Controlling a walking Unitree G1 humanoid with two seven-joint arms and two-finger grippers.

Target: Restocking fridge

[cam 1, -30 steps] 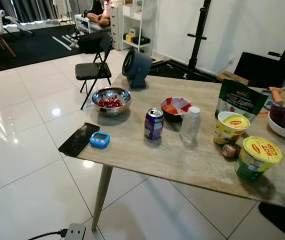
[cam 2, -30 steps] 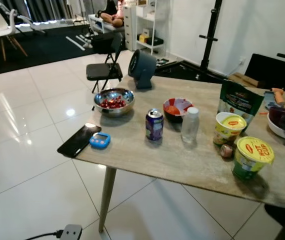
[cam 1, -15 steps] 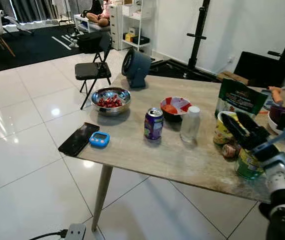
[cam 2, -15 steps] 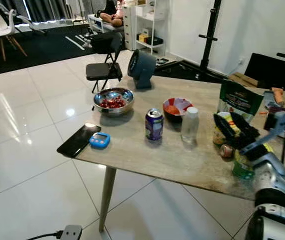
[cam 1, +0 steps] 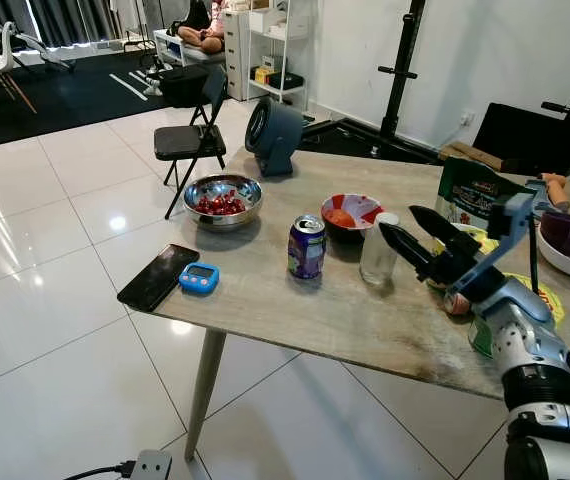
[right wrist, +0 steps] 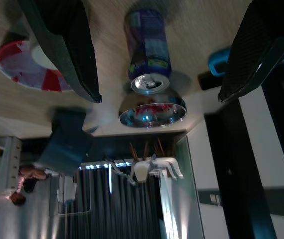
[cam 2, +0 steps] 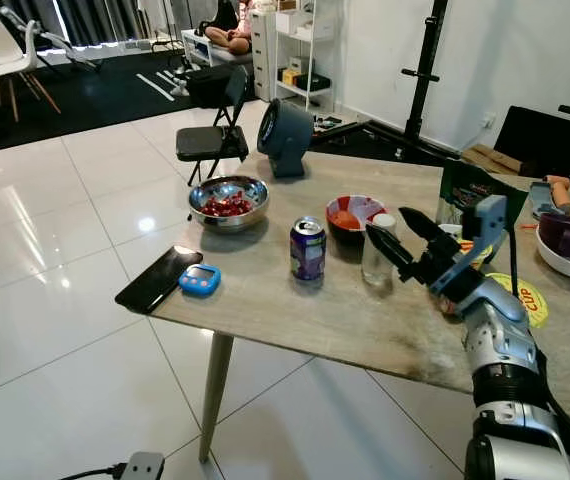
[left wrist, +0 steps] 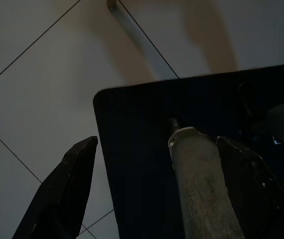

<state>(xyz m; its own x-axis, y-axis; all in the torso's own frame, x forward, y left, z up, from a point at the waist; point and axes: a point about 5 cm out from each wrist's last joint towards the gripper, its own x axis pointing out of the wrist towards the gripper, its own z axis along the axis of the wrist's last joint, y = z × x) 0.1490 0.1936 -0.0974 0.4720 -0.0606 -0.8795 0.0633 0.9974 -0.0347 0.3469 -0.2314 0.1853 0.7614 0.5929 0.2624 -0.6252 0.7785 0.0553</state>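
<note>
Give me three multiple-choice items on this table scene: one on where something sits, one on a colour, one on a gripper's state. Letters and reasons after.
1. Where is the black phone?
A. at the table's left edge, beside the blue timer
B. inside the steel bowl
C. on the folding chair

2. What colour is the soda can?
A. green
B. purple
C. orange

3. How are the right gripper's fingers?
A. shut on the can
B. shut on the clear bottle
C. open, holding nothing

Answers:
1. A: the phone lies at the table edge with the timer right next to it.
2. B: the can's body is purple, with a silver top.
3. C: the two black fingers are spread above the table near the clear bottle, and in the right wrist view the can shows between them, farther along the table.
</note>
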